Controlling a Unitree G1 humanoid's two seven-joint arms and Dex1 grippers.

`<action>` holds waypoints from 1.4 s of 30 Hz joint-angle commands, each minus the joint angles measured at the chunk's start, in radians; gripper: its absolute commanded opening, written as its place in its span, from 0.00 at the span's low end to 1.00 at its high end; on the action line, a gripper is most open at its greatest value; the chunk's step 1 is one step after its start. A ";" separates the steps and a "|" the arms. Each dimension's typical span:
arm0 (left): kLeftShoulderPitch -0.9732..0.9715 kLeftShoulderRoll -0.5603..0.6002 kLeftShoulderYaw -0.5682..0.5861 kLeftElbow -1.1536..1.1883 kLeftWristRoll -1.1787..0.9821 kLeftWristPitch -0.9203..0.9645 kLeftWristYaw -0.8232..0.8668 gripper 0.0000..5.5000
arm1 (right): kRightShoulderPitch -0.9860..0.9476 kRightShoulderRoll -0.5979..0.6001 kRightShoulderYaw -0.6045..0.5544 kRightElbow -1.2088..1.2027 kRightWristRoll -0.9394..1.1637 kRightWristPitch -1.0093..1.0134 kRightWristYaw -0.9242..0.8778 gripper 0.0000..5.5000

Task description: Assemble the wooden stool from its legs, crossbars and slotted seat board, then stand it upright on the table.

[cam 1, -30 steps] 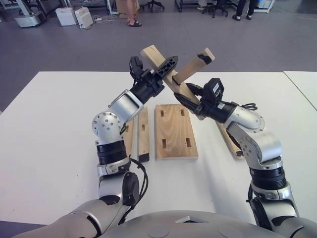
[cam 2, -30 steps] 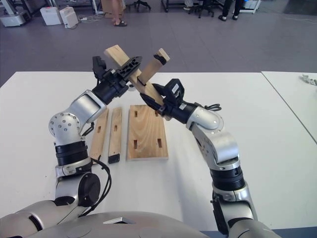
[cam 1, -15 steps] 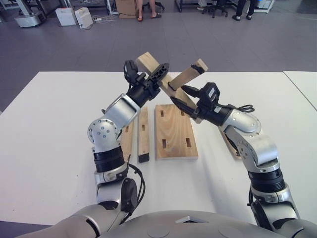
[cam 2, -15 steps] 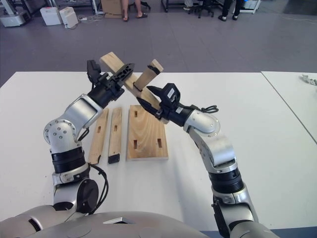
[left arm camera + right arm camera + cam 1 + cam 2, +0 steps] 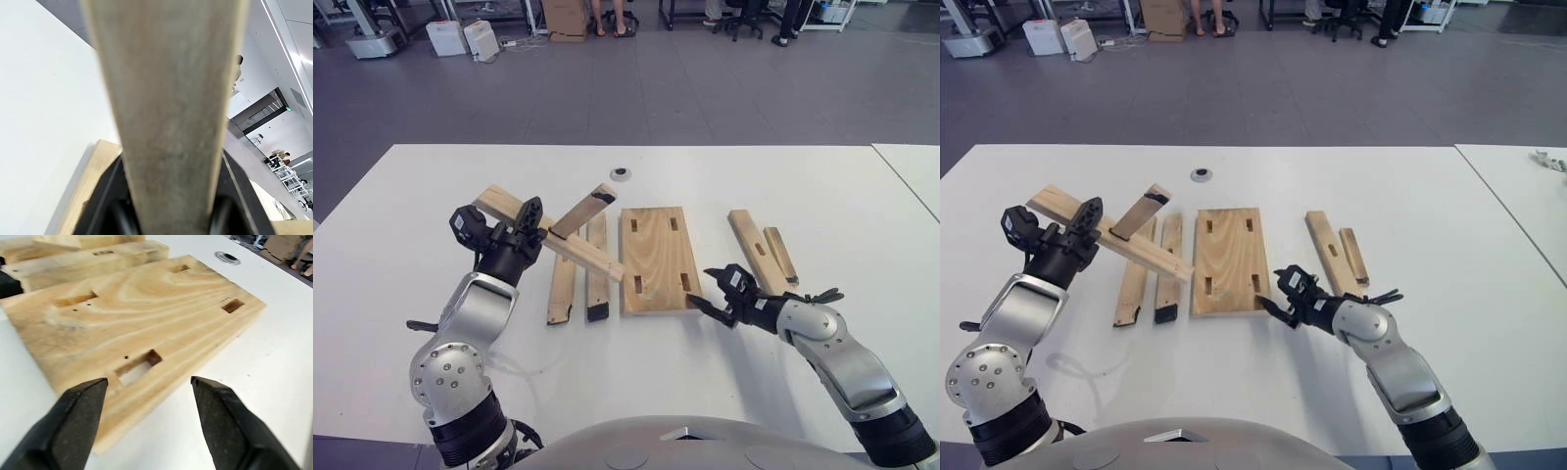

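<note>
Table (image 5: 401, 196) white, workshop floor (image 5: 705, 78) grey; left end effector (image 5: 527, 231) seemingly around leg (image 5: 579, 258), right end effector (image 5: 705, 291) spread, empty.

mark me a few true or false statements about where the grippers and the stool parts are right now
1. The left gripper is shut on a wooden bar. True.
2. The seat board stands upright. False: it lies flat on the table.
3. The right gripper is open, close to the seat board's near corner. True.
4. A small round thing sits on top of the seat board. False: it lies on the table, beyond the board's far end.
</note>
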 commanded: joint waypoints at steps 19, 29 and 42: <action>0.089 0.031 -0.255 0.039 0.320 -0.168 -0.031 0.18 | -0.062 0.047 0.144 0.128 -0.150 -0.071 0.038 0.58; 0.130 0.102 -0.447 0.037 0.588 -0.312 -0.221 0.18 | -0.106 0.095 0.143 0.174 -0.160 -0.073 0.038 0.58; 0.090 0.198 -0.264 0.098 0.548 -0.168 -0.237 0.18 | -0.131 0.101 0.134 0.203 -0.188 -0.101 0.027 0.58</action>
